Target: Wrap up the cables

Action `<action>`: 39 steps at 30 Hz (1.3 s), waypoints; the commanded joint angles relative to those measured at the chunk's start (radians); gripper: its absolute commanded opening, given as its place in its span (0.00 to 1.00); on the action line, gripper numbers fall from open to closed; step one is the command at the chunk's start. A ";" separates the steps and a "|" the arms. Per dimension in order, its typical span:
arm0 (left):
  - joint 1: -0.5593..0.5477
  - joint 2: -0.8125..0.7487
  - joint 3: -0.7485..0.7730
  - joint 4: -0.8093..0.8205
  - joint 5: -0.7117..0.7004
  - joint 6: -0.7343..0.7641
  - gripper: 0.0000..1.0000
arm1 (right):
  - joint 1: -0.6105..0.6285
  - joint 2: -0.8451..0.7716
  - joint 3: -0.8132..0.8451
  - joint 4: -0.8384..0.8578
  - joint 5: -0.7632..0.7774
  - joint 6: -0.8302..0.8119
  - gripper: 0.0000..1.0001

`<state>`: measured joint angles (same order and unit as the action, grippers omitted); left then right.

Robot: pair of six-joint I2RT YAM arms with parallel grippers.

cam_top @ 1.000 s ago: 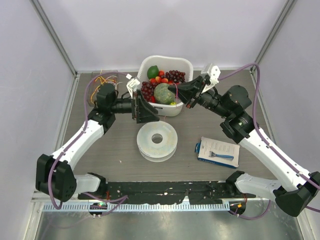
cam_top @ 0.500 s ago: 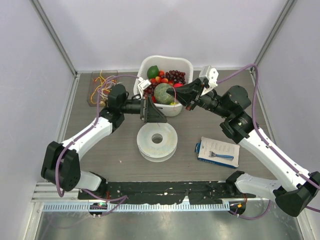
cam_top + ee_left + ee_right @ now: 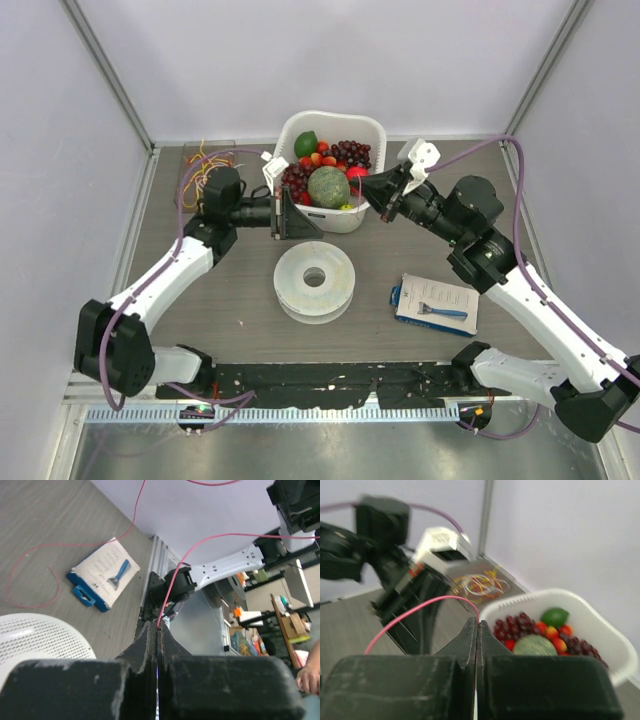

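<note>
A thin pink cable (image 3: 200,542) runs from my left gripper (image 3: 158,626), whose jaws are shut on it, up towards the right arm. More of this cable (image 3: 30,575) lies looped on the table. My right gripper (image 3: 478,622) is shut on the other stretch of the pink cable (image 3: 420,607), which arcs to the left. In the top view the left gripper (image 3: 300,222) and the right gripper (image 3: 366,186) face each other in front of the basket. A tangle of red, orange, yellow and pale cables (image 3: 205,160) lies at the back left.
A white basket (image 3: 375,130) of fruit stands at the back centre, between the two grippers. A white spool (image 3: 315,280) lies mid-table. A blue-and-white razor pack (image 3: 435,303) lies to its right. The cable tangle (image 3: 480,585) sits in a clear tray.
My left gripper has shut on the pink cable. The left arm swung right, then drew back left. The right gripper has pulled back a little to the right.
</note>
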<state>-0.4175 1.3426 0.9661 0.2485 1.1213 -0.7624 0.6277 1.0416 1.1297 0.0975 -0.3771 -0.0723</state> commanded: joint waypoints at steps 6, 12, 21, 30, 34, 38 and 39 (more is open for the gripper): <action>0.006 -0.112 0.203 -0.486 -0.264 0.431 0.00 | -0.083 -0.103 -0.177 -0.448 0.237 -0.187 0.36; -0.044 -0.100 0.267 -0.538 -0.368 0.567 0.00 | -0.126 -0.216 -0.278 -0.652 0.138 -0.187 0.60; -0.069 -0.056 0.309 -0.496 -0.353 0.540 0.00 | -0.126 -0.160 -0.145 -0.667 -0.049 -0.137 0.77; -0.127 -0.060 0.312 -0.535 -0.319 0.632 0.00 | -0.125 -0.020 0.050 -0.449 -0.157 -0.116 0.68; -0.133 -0.056 0.336 -0.552 -0.316 0.649 0.00 | -0.120 0.024 0.068 -0.418 -0.216 -0.150 0.62; -0.133 -0.057 0.358 -0.532 -0.296 0.623 0.00 | -0.100 0.050 0.058 -0.386 -0.263 -0.161 0.55; -0.133 -0.060 0.358 -0.523 -0.285 0.618 0.00 | -0.091 0.055 0.050 -0.374 -0.266 -0.159 0.53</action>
<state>-0.5480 1.2945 1.2671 -0.3115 0.7883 -0.1467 0.5129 1.0821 1.1652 -0.3603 -0.5701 -0.2104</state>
